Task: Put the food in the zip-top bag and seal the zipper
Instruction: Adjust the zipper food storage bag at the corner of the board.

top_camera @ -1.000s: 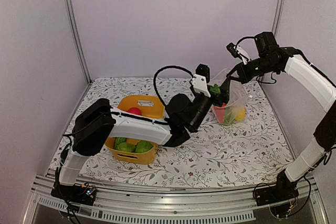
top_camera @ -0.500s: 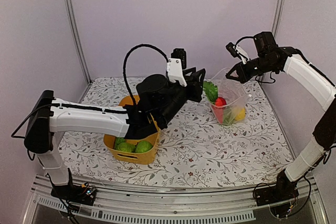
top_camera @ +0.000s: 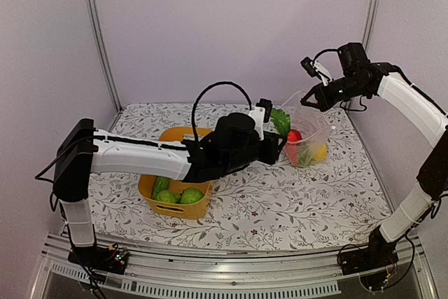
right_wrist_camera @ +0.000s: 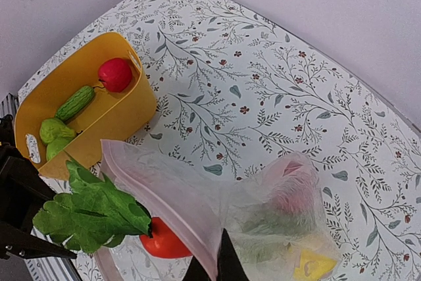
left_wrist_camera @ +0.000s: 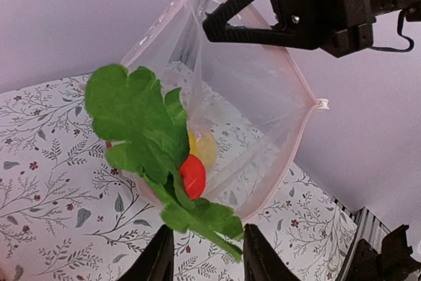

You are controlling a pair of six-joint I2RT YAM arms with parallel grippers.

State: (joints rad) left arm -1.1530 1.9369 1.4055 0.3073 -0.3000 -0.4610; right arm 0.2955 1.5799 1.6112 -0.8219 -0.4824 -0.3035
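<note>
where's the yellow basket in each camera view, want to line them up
Top external: yellow basket left of centre, partly under the left arm.
Left wrist: not in view.
Right wrist: upper left, toy produce inside.
Shared landmark: the clear zip-top bag, seen in all three views.

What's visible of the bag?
Clear, crinkly plastic bag, pinkish zipper round its mouth. Mouth open and held up: the shut right gripper pinches its top edge; its bottom rests on the table. Red, yellow and green food inside. The left gripper is closing on a leafy piece at the mouth.
</note>
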